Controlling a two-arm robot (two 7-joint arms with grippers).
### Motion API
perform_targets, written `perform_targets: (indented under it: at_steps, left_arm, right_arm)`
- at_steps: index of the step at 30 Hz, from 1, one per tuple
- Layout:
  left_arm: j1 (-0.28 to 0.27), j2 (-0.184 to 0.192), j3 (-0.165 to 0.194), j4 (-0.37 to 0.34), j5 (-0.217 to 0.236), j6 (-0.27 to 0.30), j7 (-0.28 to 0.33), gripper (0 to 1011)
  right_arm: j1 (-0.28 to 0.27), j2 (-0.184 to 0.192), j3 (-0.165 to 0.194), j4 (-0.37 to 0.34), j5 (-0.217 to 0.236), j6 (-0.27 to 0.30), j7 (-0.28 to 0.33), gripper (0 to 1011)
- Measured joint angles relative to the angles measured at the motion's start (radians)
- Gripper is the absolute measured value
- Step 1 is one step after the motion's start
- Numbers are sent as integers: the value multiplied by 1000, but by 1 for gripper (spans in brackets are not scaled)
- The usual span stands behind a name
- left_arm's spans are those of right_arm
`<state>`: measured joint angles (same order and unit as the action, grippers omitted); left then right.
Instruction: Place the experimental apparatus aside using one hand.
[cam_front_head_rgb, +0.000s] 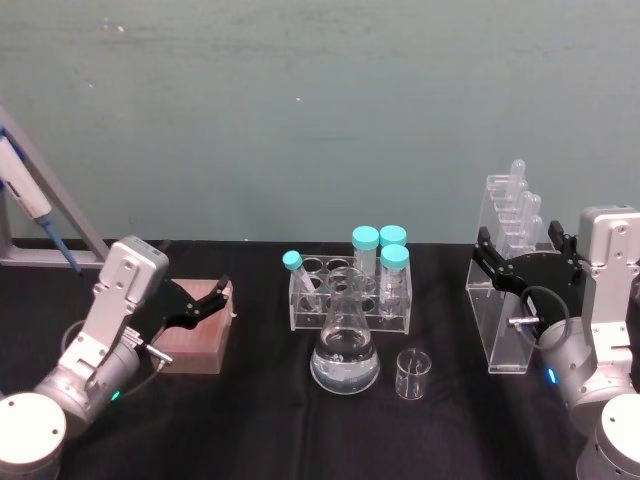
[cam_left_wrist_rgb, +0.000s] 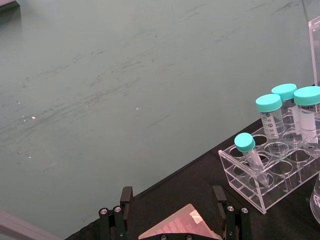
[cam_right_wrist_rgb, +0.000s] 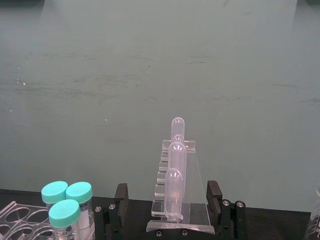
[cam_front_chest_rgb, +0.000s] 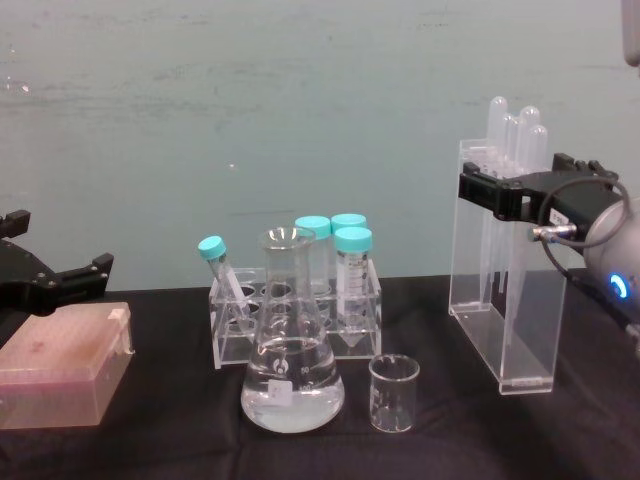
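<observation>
My right end effector (cam_right_wrist_rgb: 168, 195) sits high on the acrylic stand (cam_front_head_rgb: 505, 320) near the bench's (cam_front_head_rgb: 270, 420) right edge. Its fingers are apart and straddle the stand's narrow width, not clamped on it. The stand's long side runs front to back, straight ahead of that wrist, with the pipettes (cam_right_wrist_rgb: 176, 150) upright. The flask (cam_front_head_rgb: 345, 350) and beaker (cam_front_head_rgb: 412, 374) stand mid-bench toward the front edge, well apart from it. My left end effector (cam_front_head_rgb: 215, 300) hovers, fingers apart, over the pink box (cam_front_head_rgb: 195, 345) by the left edge. I judge the right arm nearer.
</observation>
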<state>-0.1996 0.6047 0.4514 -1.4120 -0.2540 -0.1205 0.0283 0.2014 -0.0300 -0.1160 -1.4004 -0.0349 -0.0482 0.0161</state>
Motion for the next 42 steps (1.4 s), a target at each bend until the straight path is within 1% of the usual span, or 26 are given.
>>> perform_targets:
  at_steps: [15, 20, 42]
  left_arm:
    - [0, 0, 0, 0, 0, 0, 0, 1000]
    - [0, 0, 0, 0, 0, 0, 0, 1000]
    - [0, 0, 0, 0, 0, 0, 0, 1000]
  right_arm:
    - [6, -2, 5, 9, -4, 3, 10, 1003]
    - [8, -1, 10, 12, 7, -2, 22, 1003]
    - [8, -1, 8, 12, 5, -1, 18, 1003]
